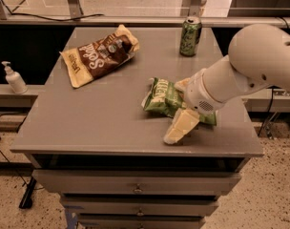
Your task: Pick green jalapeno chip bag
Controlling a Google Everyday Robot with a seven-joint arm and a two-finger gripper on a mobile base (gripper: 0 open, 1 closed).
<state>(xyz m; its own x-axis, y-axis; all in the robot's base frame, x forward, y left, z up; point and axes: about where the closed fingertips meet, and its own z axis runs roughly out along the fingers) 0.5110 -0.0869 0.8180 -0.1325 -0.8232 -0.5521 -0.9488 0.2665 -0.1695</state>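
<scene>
One white pump bottle (13, 78) stands at the far left, off the grey surface (111, 118), on a lower ledge beside it. On the surface itself, toward the back left, a brown-and-tan chip bag (100, 55) lies flat and slanted, its tan end toward the left edge and its other end pointing to the back. A broad bare stretch of grey separates it from everything to its right.

Right of centre lies the green jalapeno chip bag (162, 97), crinkled and flat on the surface, its white-lettered left end free and its right end partly covered by the robot. The claw (174, 111) is down at that right end with its cream fingers spread wide: one finger (180, 126) slants down and left in front of the bag, its tip close to the front edge of the surface, while the other shows just behind the bag's far side. The bag sits between them; whether either finger presses on it cannot be told.

Behind the bag, well apart from it near the back edge, a green drink can (190, 36) stands upright. The thick white arm (252, 63) reaches in from the right, over the right edge of the surface. Under the surface, grey drawers (135, 189) face the camera.
</scene>
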